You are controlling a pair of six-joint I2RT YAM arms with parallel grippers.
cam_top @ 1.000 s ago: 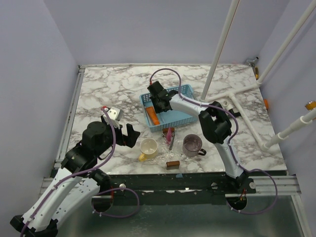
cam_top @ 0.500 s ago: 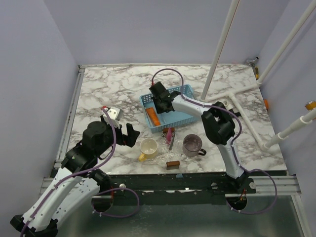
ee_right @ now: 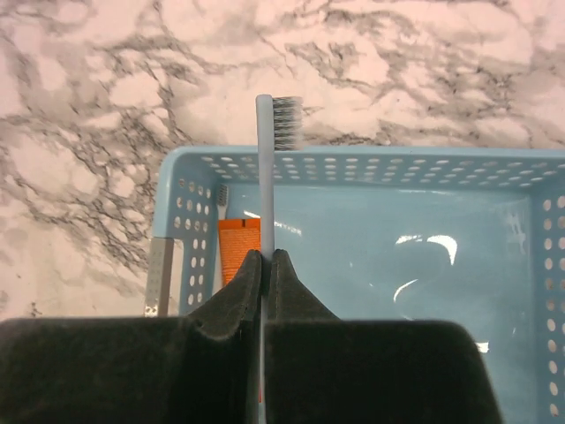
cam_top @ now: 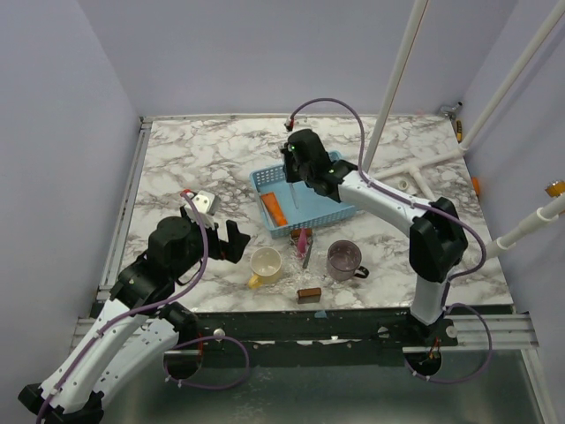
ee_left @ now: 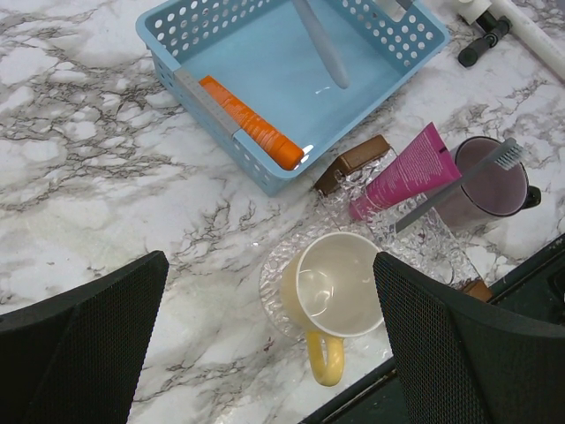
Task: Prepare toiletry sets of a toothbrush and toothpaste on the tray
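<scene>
Right wrist view shows the right gripper (ee_right: 265, 258) with its fingers pinched together on the toothbrush (ee_right: 264, 177). They grip around mid-handle, so a long part of the handle hangs out below. Its long axis runs 6 to 12 o'clock, with the head at 12 and the bristles facing 3. The brush is held above the tray (ee_right: 353, 160), its head over the far rim. Orange toothpaste (ee_right: 237, 249) lies inside at 9 o'clock along the wall. The brush looks light, stiff and thin, and its slick, narrow handle could swivel in so small a pinch. The left gripper (cam_top: 222, 238) hangs at 7 o'clock from the tray, with its fingers spread wide and holding nothing.
</scene>
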